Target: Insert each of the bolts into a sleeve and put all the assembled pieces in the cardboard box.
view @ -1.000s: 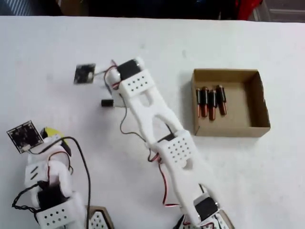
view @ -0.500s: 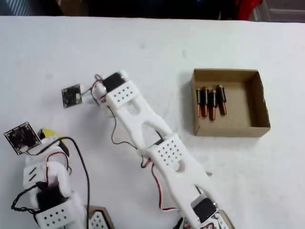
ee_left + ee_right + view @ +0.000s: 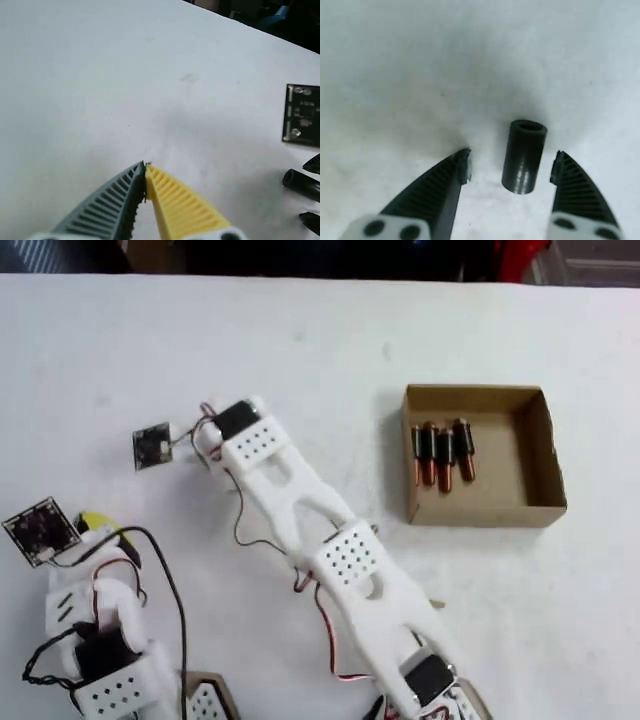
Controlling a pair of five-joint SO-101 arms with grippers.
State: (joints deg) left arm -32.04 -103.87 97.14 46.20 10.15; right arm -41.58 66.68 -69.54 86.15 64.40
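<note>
Left gripper sits nearest the arm bases, farthest from the box, its grey and yellow fingers pressed together at the tips with nothing between them, just over the white table. From above, its yellow finger peeks out under the wrist camera board.

Right gripper is out at the end of the long white arm that stretches diagonally across the table, away from the box's side. Its two dark fingers stand spread apart, one on either side of a black sleeve. That sleeve lies on the table between them, touching neither, its open end turned away from the wrist. Left arm's camera catches the same sleeve off to one side, below the other arm's camera board.

Over in the box, well apart from both grippers, four assembled pieces lie side by side against one wall, black at one end and copper at the other.
</note>
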